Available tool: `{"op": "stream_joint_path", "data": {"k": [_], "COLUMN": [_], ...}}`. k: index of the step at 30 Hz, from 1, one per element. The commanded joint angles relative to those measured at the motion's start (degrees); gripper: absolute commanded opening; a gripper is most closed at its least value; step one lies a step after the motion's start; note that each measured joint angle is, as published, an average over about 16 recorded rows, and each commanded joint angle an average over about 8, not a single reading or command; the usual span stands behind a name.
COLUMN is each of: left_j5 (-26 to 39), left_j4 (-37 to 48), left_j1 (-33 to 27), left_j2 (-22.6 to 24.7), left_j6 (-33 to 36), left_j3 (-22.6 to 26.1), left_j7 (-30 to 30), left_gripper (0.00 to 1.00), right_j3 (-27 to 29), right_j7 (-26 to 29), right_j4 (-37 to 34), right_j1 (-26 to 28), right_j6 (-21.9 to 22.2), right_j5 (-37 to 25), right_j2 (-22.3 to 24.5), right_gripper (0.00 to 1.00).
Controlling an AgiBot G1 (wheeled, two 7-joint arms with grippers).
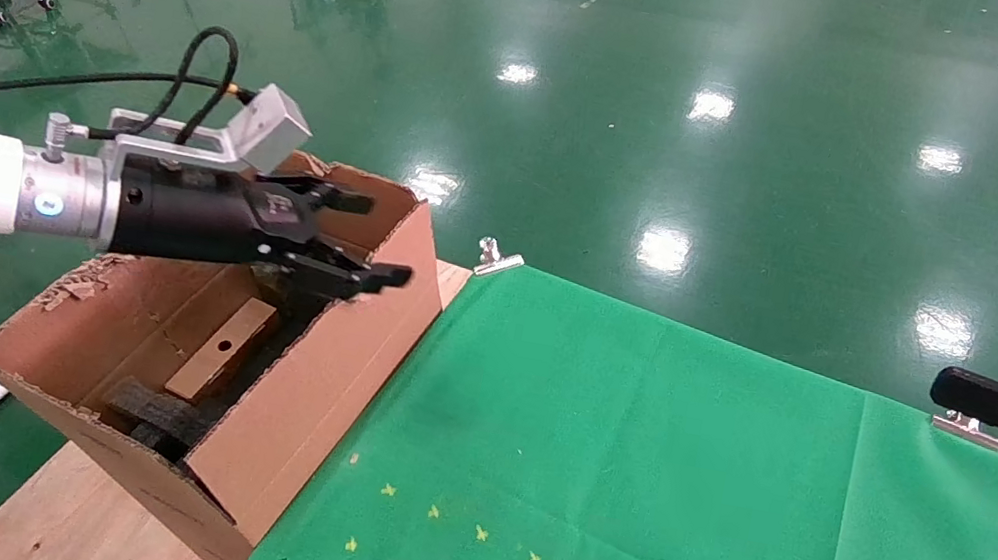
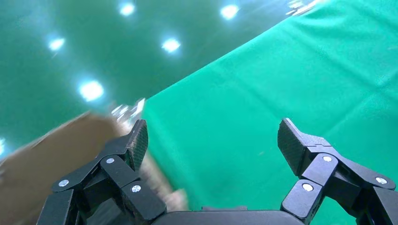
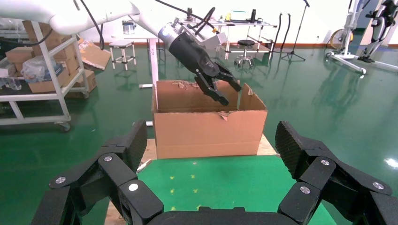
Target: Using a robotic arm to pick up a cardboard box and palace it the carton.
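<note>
Now the left gripper (image 1: pixel 364 239), jaws spread w/ nothing held, hovers over the carton (image 1: pixel 305 410) at frame left; cardboard box (image 1: pixel 222 348) lies inside. Right gripper (image 1: pixel 949 497) sits lower right, jaws apart.

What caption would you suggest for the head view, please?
Left gripper, jaws open and empty, above the carton with the cardboard box inside.

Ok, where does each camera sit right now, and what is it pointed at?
Head view: up on the head, looking down at the carton and green cloth; left claw over the carton, cardboard box inside.
Left wrist view: behind the left claw, facing cloth.
Right wrist view: behind the right claw, facing the carton.
Shared: carton, left claw.
</note>
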Motion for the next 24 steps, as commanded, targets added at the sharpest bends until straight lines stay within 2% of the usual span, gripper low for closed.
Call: {"op": "stream_joint_path", "data": {"k": [1,24], "left_j5": [-2.0,-24.3], "left_j4": [-1.4,-17.8], "left_j1": [1.0,11.9], "left_j2": [0.0,0.2], "left_j6": [0.7,9.2], "left_j3": [-0.5,-6.3], "left_j7": [0.6,7.0], "left_gripper": [1.00,1.00], "right_j3": [0.0,0.0], "right_j7": [0.0,0.0], "right_j4": [0.0,0.0], "right_j1": [0.0,0.0], "right_j6": [0.0,0.0], "right_j5": [0.0,0.0], "right_j2": [0.0,0.0], "right_gripper": [1.00,1.00]}}
